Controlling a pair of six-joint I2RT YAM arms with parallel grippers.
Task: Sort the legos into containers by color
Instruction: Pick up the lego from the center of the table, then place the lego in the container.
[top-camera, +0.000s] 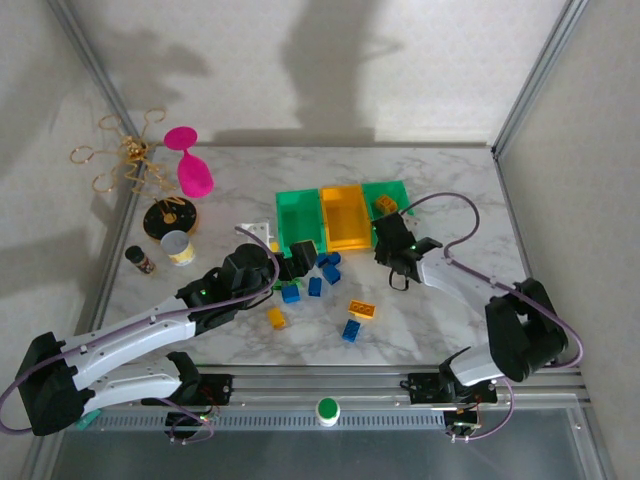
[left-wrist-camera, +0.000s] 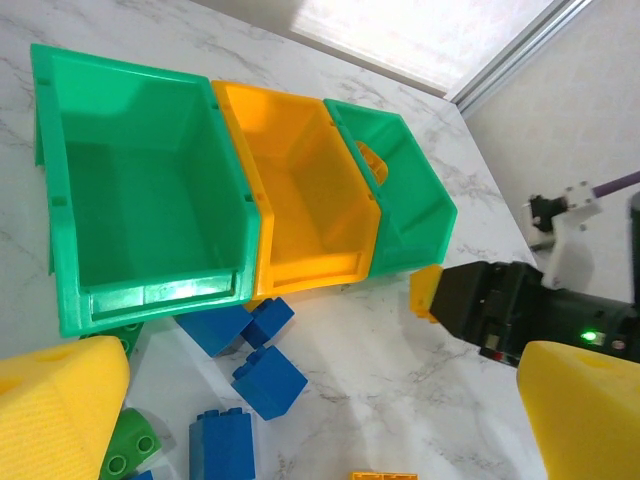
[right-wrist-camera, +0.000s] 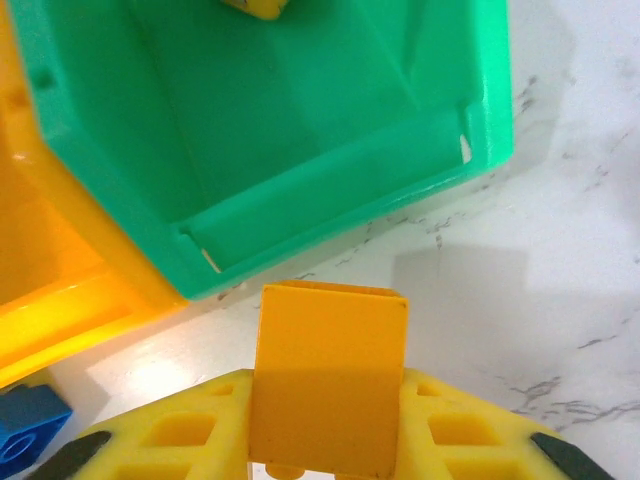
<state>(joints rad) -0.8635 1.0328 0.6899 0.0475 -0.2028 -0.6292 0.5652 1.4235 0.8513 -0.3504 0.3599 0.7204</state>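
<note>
3 bins (top-camera: 343, 218) stood side by side; loose bricks (top-camera: 290, 293) lay before them, 1 brick (top-camera: 385, 204) in the right bin (top-camera: 372, 192).

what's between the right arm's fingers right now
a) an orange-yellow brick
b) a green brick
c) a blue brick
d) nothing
a: in the right wrist view the right gripper has an orange-yellow brick pinched between its fingers, just in front of a green bin.
</note>
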